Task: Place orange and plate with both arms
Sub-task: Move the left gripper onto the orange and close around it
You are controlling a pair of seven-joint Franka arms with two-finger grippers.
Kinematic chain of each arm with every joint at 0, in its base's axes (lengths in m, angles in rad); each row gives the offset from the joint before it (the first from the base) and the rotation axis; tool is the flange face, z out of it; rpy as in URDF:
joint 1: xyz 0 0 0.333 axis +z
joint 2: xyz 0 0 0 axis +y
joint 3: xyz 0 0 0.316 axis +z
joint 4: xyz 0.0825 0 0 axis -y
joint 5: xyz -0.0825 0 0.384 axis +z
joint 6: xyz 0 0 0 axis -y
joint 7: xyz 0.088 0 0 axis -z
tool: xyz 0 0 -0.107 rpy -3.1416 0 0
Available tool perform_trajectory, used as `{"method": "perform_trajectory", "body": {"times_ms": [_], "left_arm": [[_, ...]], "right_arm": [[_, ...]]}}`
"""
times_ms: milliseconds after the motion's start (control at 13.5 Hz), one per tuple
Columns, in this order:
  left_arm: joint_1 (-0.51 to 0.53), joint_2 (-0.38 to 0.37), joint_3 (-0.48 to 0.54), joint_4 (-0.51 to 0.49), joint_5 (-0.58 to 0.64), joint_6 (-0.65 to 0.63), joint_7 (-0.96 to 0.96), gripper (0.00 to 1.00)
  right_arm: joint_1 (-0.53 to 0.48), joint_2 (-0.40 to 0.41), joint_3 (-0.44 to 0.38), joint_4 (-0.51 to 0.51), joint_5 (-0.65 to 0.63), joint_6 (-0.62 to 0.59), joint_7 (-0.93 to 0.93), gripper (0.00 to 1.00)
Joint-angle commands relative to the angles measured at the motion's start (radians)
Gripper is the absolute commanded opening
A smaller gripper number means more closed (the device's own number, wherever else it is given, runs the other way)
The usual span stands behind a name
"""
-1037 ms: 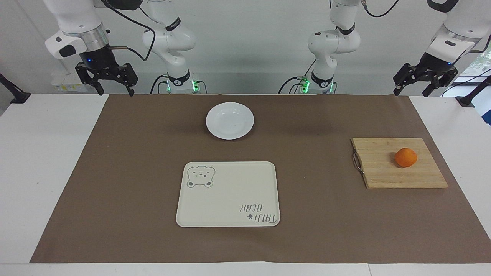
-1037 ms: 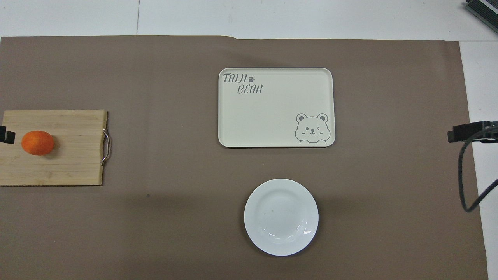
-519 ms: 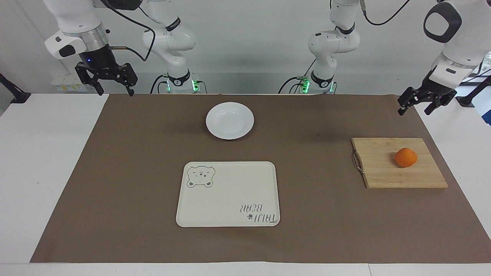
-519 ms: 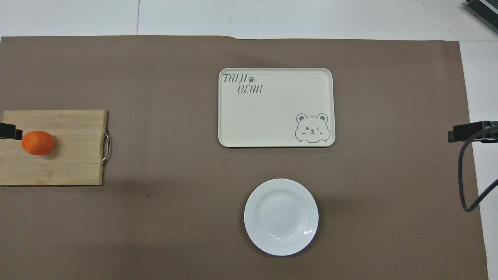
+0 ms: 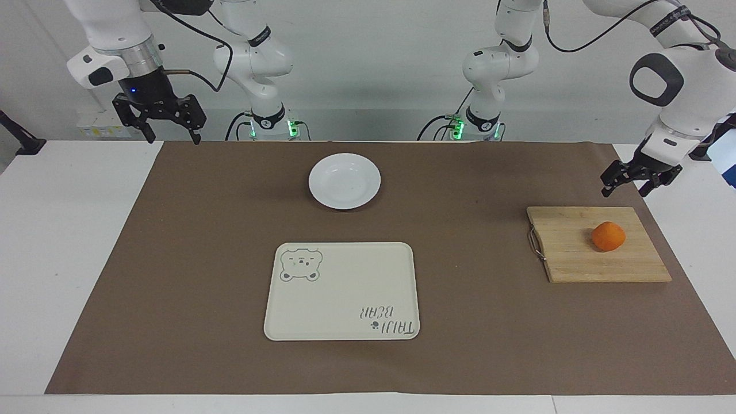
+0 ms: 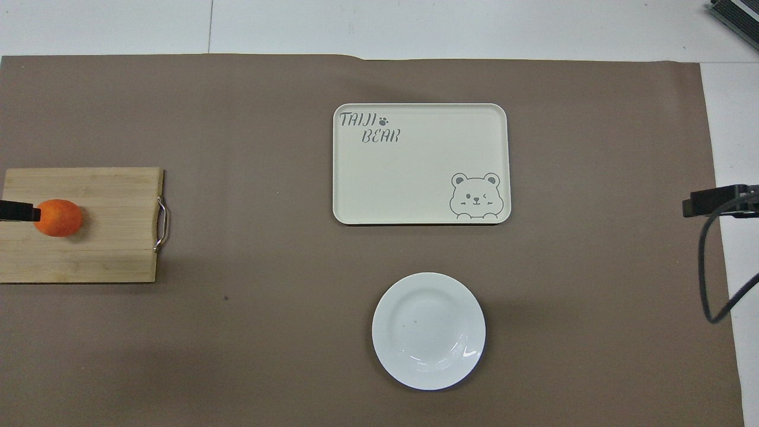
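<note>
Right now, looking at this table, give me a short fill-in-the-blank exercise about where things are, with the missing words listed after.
1. The orange rests on the wooden ____.
2. The plate lies ____ to the robots than the tray.
3. The drawing on the tray shows a ____.
4. The left gripper hangs in the air close to the orange, while the right gripper waits at the ____ arm's end of the table.

Missing words: cutting board; nearer; bear; right
</note>
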Motion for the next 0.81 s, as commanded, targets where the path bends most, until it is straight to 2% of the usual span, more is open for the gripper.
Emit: {"method": "perform_trajectory", "body": {"times_ms": [0,370,741], "left_arm": [[0.031,0.056,-0.011,-0.009,0.005,0.092,0.027,1.00],[0.064,0.110,-0.011,-0.016,-0.009,0.132,0.070,1.00],[0.085,0.142,-0.011,-0.084,-0.052,0.224,0.096,1.00]], "right_arm": [[-0.009,0.012,0.006,0.023,-0.005,-0.024,0.015,1.00],[-0.009,0.012,0.006,0.023,-0.005,-0.024,0.015,1.00],[-0.009,0.012,0.006,0.023,-0.005,-0.024,0.015,1.00]]}}
